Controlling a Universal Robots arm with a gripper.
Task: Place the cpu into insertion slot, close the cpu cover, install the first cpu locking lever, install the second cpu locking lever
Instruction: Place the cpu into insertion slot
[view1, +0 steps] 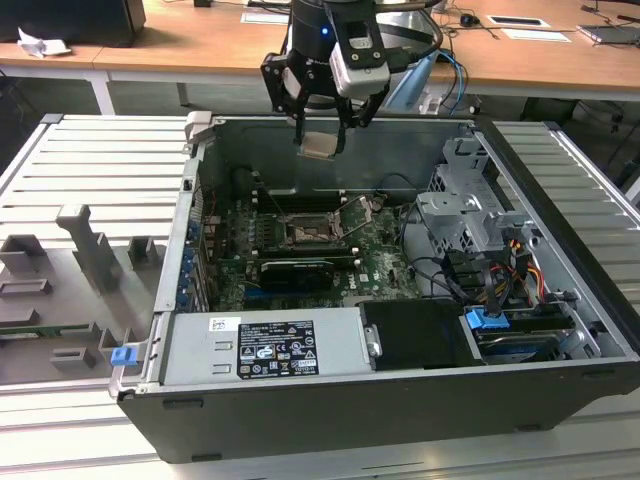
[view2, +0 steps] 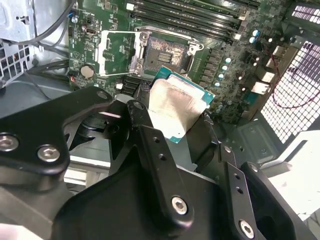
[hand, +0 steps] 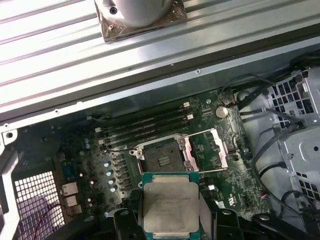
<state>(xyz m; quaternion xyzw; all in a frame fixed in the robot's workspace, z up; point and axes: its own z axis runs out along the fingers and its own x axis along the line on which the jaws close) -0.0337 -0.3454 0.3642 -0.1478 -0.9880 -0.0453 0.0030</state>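
My gripper hangs above the open computer case, shut on the cpu, a flat square chip with a pale metal face. In both wrist views the cpu sits between the black fingers, above the green motherboard. The insertion slot lies bare below and a little ahead of the chip, dark with a thin metal rim. The cpu cover stands swung open beside the slot, hinged at one edge.
The case wall rises just behind the gripper. A grey power supply lies at the case front, with a drive cage and cables at the exterior view's right. Long memory slots run beside the socket. A grey fixture tray lies left.
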